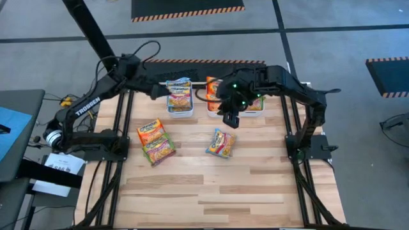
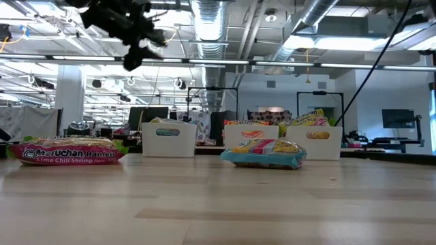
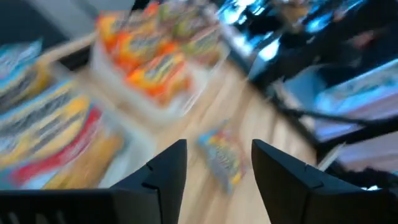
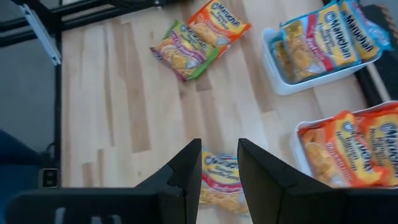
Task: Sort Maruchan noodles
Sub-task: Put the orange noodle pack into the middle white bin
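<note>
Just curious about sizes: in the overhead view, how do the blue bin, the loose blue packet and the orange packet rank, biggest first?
1. Blue bin.
2. Blue packet and orange packet: these look alike, so I won't rank them.

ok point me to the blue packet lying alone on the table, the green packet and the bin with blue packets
blue packet [image 1: 220, 143], high view, middle of its face
green packet [image 1: 160, 149], high view, middle of its face
bin with blue packets [image 4: 278, 85], right wrist view, white rim near corner
</note>
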Available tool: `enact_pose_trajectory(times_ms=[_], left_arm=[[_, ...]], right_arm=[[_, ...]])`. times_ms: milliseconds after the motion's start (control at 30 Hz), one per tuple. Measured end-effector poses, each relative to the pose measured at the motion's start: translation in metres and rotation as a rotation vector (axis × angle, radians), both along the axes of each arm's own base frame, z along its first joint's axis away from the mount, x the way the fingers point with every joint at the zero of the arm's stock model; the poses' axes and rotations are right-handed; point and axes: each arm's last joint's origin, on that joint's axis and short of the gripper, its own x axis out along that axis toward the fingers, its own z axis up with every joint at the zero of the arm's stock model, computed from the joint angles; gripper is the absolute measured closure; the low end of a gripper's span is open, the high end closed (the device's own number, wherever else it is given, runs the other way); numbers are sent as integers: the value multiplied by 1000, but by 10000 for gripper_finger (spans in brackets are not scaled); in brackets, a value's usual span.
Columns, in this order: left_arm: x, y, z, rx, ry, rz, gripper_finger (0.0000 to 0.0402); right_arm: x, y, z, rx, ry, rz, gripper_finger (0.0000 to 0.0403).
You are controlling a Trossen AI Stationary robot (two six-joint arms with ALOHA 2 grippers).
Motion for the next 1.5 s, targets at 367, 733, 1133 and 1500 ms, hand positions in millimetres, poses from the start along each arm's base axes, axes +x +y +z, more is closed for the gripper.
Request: enact_pose_trajectory(times_ms=[367, 733, 1133, 1500], left_arm=[[-33, -22, -62, -107, 529, -69, 235], [-40, -27, -119, -153, 702, -28, 235], [-37, -16, -140, -194, 746, 67, 235], [-27, -5, -180, -354, 845, -26, 235]], right_arm=[[2, 28, 0, 10, -2, 74, 274], [35, 45, -28, 13, 69, 124, 274], [59, 45, -60, 38, 186, 124, 274], [63, 45, -62, 47, 178, 130, 274]])
